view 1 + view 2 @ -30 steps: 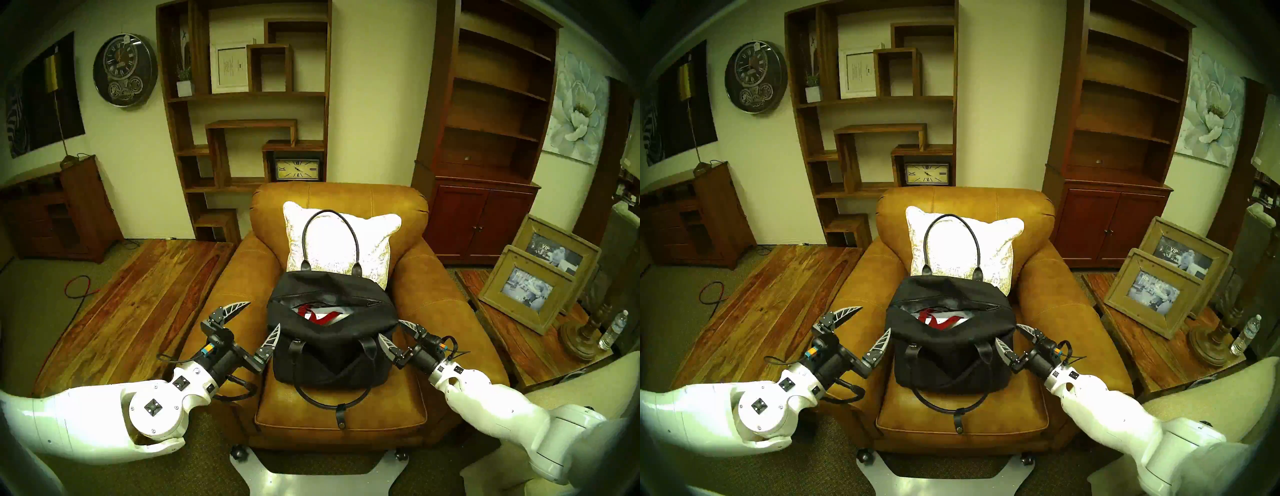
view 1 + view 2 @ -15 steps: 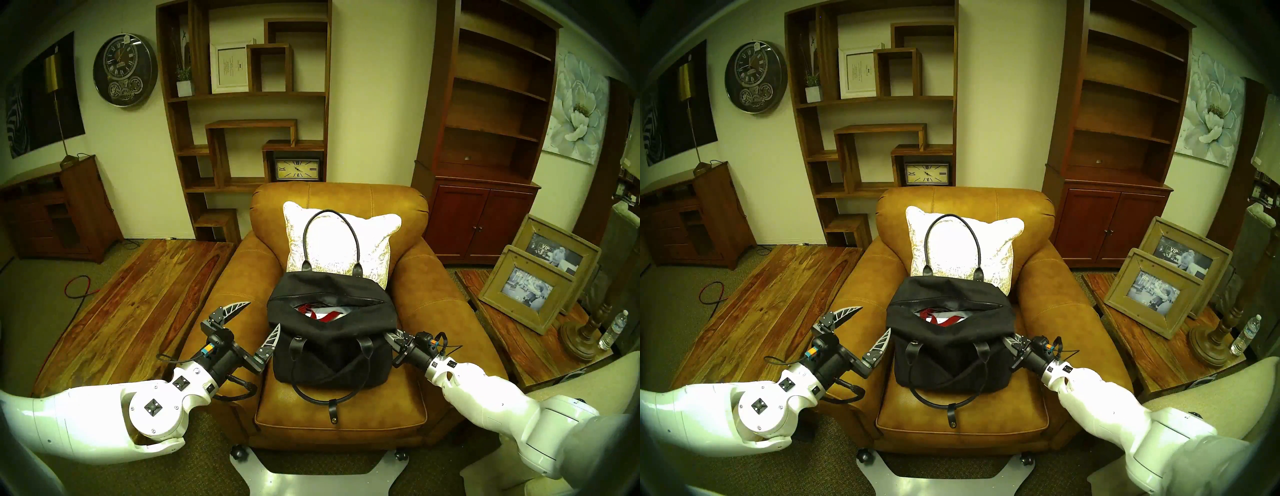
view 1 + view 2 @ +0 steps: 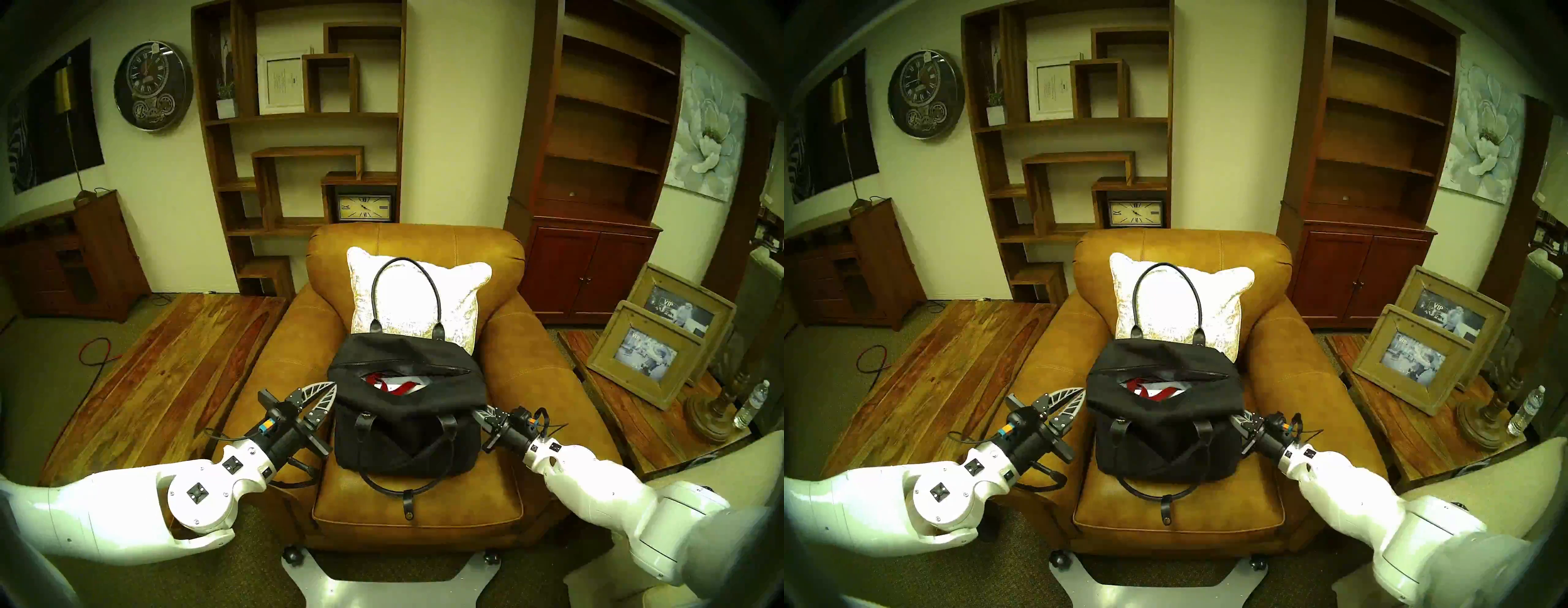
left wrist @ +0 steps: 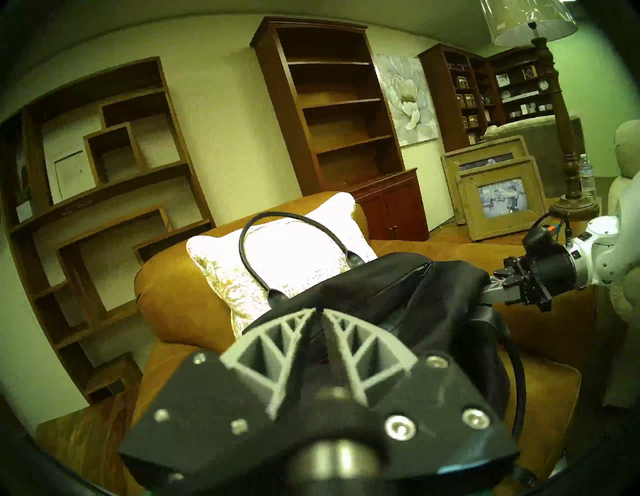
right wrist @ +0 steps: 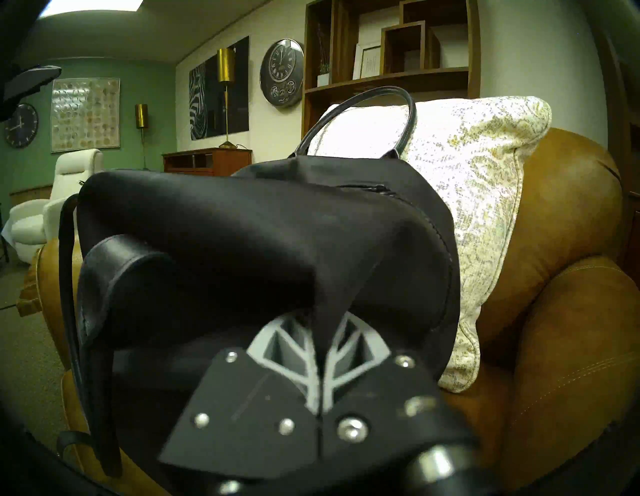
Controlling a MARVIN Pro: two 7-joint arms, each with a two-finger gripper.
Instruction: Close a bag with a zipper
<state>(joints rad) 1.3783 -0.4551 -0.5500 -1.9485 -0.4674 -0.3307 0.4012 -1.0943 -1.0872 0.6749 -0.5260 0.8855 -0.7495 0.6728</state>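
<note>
Black canvas bag [image 3: 405, 407], label seemingly unreadable.

Readable text from where I'm looking

"VIP" shows on the photo in the rear wooden picture frame [image 3: 680, 313] and again in the front frame [image 3: 646, 353]; the clocks carry Roman numerals too small to read.

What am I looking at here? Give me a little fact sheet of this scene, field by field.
setting: furniture-filled room, tan leather armchair
bag: black bag on the armchair seat, leaning back on a white cushion
zipper: zipper mostly open; red and white contents show through the gap
handles: one loop up against the cushion, one hanging down the front
left gripper: left gripper closing at the bag's left end; whether it pinches fabric is unclear
right gripper: right gripper shut on a fold of the bag's right end
</note>
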